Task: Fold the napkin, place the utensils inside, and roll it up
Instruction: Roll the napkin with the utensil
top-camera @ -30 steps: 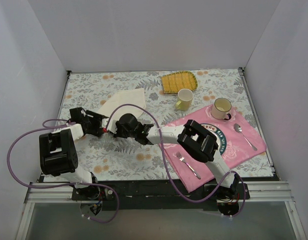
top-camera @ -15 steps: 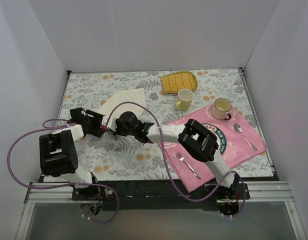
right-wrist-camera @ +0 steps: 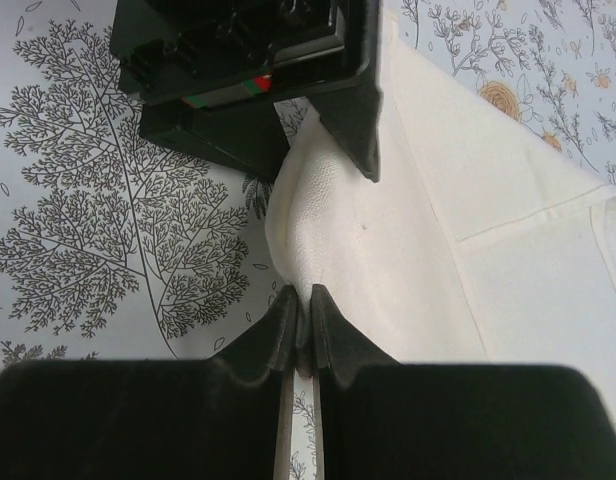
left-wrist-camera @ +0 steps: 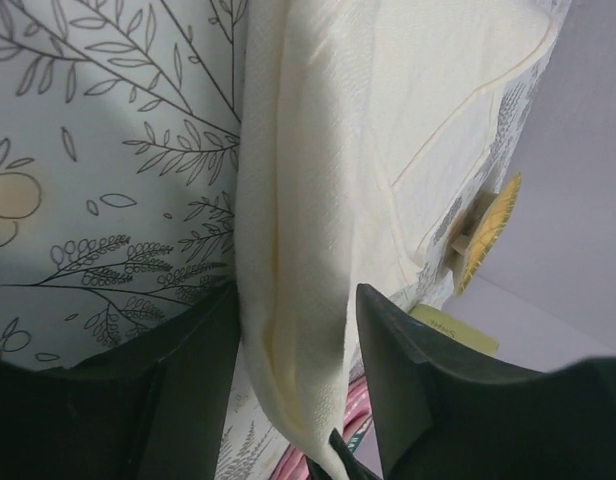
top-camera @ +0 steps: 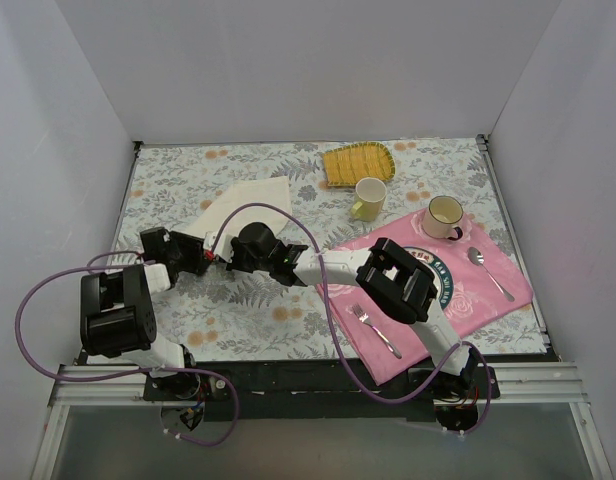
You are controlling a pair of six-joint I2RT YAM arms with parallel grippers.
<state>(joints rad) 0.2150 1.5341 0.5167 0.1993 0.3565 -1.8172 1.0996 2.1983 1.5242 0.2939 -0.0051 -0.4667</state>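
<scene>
The cream-white napkin lies at the table's back left, its near end gathered into a thick fold. My left gripper straddles that fold. Its left finger touches the cloth and a narrow gap shows at the right finger, so it stands open. In the top view the left gripper meets my right gripper at the napkin's near tip. The right gripper is shut on the cloth's edge, just below the left gripper's finger. The utensils are on the pink placemat.
A yellow ribbed mat and a pale yellow mug sit at the back. The pink placemat on the right carries a cup, a silver spoon and a silver fork. Purple cables loop over the left side.
The left gripper's jaws have narrowed around the napkin's fold and the left arm has shifted slightly. The right gripper has kept its pinch in place.
</scene>
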